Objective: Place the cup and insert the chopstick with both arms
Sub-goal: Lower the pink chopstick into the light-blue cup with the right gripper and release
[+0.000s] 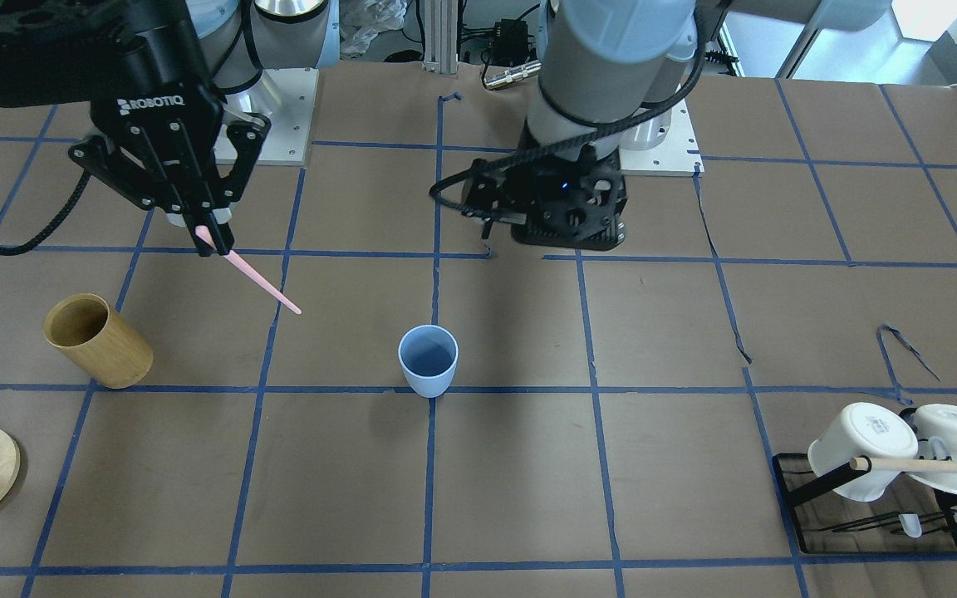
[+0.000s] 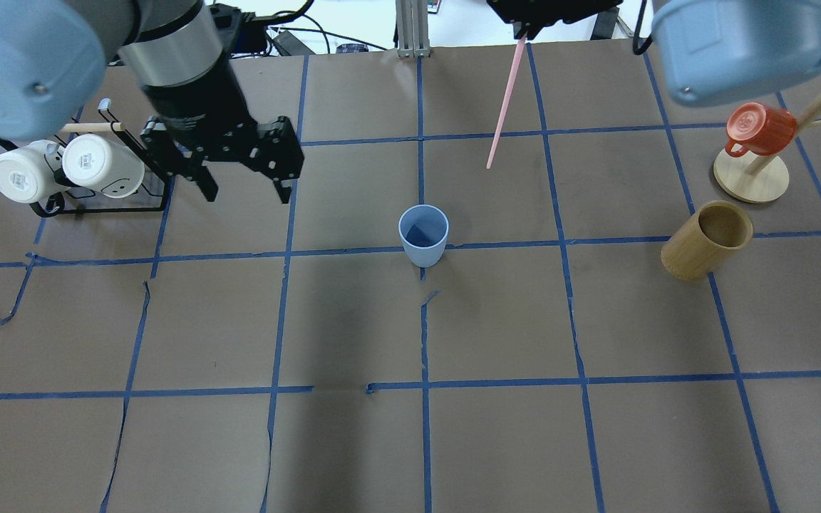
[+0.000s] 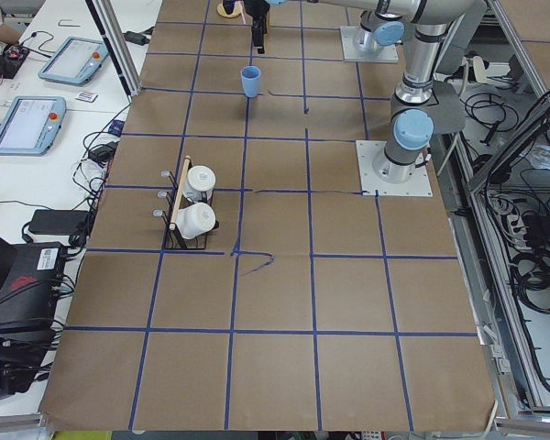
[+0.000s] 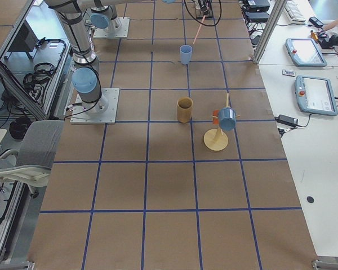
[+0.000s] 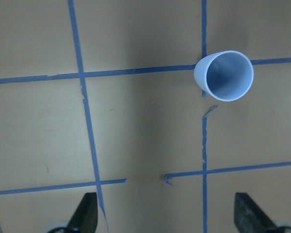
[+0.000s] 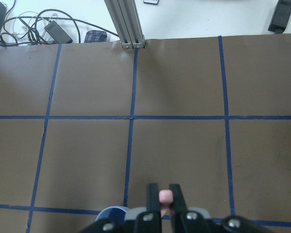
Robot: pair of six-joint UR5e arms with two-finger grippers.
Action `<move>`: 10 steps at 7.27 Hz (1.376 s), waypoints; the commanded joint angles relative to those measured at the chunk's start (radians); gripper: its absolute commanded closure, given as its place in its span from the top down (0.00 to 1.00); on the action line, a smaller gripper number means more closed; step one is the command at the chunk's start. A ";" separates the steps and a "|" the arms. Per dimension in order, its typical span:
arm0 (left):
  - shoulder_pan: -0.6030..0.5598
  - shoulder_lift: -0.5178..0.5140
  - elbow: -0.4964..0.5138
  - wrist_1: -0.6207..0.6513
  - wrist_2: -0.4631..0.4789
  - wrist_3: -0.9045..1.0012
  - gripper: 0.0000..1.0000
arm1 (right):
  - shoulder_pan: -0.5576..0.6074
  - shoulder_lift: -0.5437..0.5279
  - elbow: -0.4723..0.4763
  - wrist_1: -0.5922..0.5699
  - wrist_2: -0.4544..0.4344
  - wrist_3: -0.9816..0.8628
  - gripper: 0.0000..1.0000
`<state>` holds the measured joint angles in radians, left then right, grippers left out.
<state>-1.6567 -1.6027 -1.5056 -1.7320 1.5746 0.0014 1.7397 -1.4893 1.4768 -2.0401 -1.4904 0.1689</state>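
The light blue cup [image 2: 423,246] stands upright on the brown table at the middle grid crossing; it also shows in the front view [image 1: 429,375] and the left wrist view [image 5: 224,75]. My left gripper [image 2: 246,192] is open and empty, above the table to the cup's left. My right gripper [image 1: 211,241] is shut on the top end of the pink chopstick [image 1: 258,284], which hangs tilted in the air, its tip to the right of the cup and apart from it. In the overhead view the chopstick [image 2: 503,107] slants down from the right gripper [image 2: 524,25].
A tan bamboo cylinder [image 2: 706,241] stands on the robot's right of the cup. A red mug [image 2: 760,130] hangs on a wooden stand [image 2: 749,178] behind it. Two white mugs [image 2: 68,167] sit on a black rack [image 2: 157,182] at the robot's left.
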 commanded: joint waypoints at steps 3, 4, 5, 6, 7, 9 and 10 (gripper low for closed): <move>0.067 0.073 -0.081 0.089 0.052 0.028 0.91 | 0.102 0.049 0.079 -0.126 -0.002 0.147 0.00; 0.069 0.069 -0.081 0.109 0.023 0.029 0.93 | 0.110 0.066 0.079 -0.126 -0.004 0.155 0.00; 0.075 0.060 -0.079 0.159 -0.011 0.028 0.98 | 0.115 0.079 0.079 -0.126 -0.005 0.155 0.00; 0.074 0.056 -0.081 0.202 -0.013 0.025 1.00 | 0.116 0.093 0.089 -0.129 -0.005 0.155 0.00; 0.074 0.058 -0.085 0.203 -0.014 0.025 1.00 | 0.115 0.093 0.109 -0.132 -0.014 0.155 0.00; 0.075 0.067 -0.102 0.204 -0.015 0.026 1.00 | 0.115 0.095 0.125 -0.150 -0.013 0.156 0.16; 0.077 0.069 -0.102 0.204 -0.015 0.026 1.00 | 0.115 0.095 0.140 -0.152 -0.013 0.184 0.63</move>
<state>-1.5812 -1.5367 -1.6044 -1.5290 1.5603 0.0275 1.8546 -1.3950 1.6018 -2.1869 -1.5035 0.3315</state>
